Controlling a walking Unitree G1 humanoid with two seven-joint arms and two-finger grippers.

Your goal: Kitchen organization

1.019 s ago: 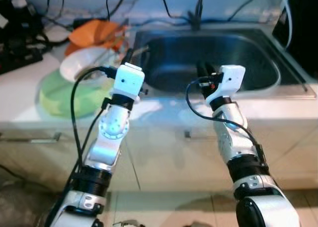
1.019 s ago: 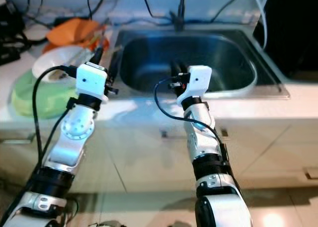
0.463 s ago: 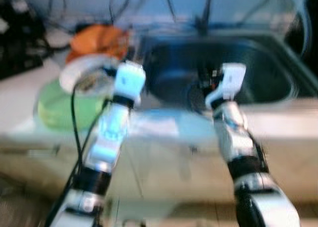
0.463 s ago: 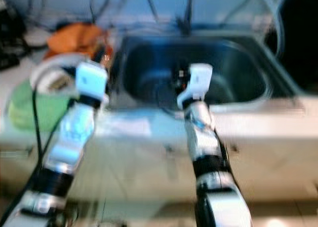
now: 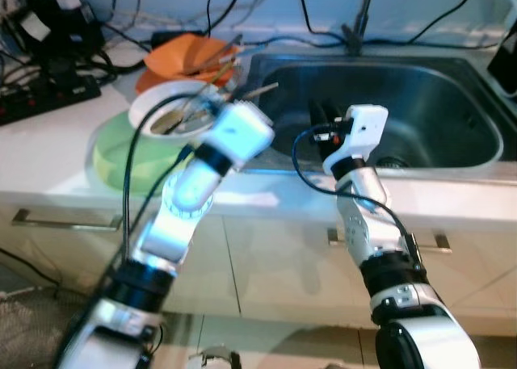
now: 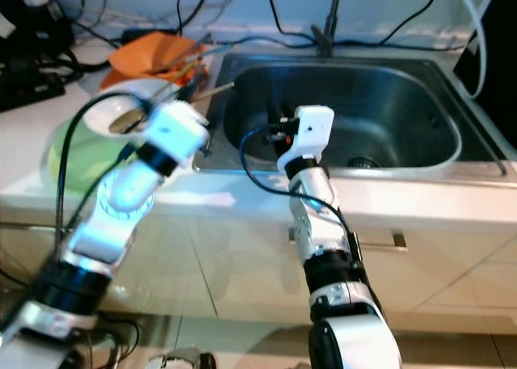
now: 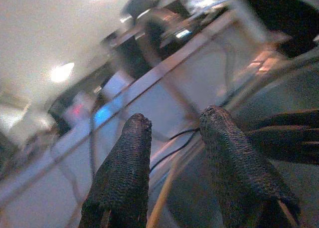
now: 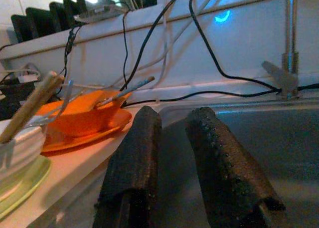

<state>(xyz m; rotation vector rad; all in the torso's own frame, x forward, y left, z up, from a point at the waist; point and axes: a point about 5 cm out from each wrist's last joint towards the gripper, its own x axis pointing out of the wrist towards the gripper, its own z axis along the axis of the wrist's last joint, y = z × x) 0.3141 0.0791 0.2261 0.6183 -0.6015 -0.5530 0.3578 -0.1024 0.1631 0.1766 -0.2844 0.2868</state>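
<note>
A white bowl [image 5: 149, 104] with utensils in it sits on a green plate [image 5: 117, 155] on the counter left of the steel sink [image 5: 428, 86]. Behind them an orange bowl [image 5: 182, 52] on an orange plate holds more utensils. A wooden stick [image 5: 262, 88] pokes out over the sink's left rim. My left gripper [image 7: 177, 118] is open and empty, held beside the white bowl at that rim; its arm is blurred. My right gripper [image 5: 323, 112] hovers over the sink's left part, open with a narrow gap and nothing between its fingers [image 8: 134, 158].
A faucet [image 5: 359, 18] stands behind the sink, with several cables along the wall. A black power strip [image 5: 48, 82] lies at the far left of the counter. Cabinet fronts with a metal handle [image 5: 65, 220] are below. The drain [image 5: 393, 163] is in the basin.
The camera has shifted and the blur has cleared. My left gripper has turned, staying at the sink's left rim by the white bowl. The right gripper stays over the sink.
</note>
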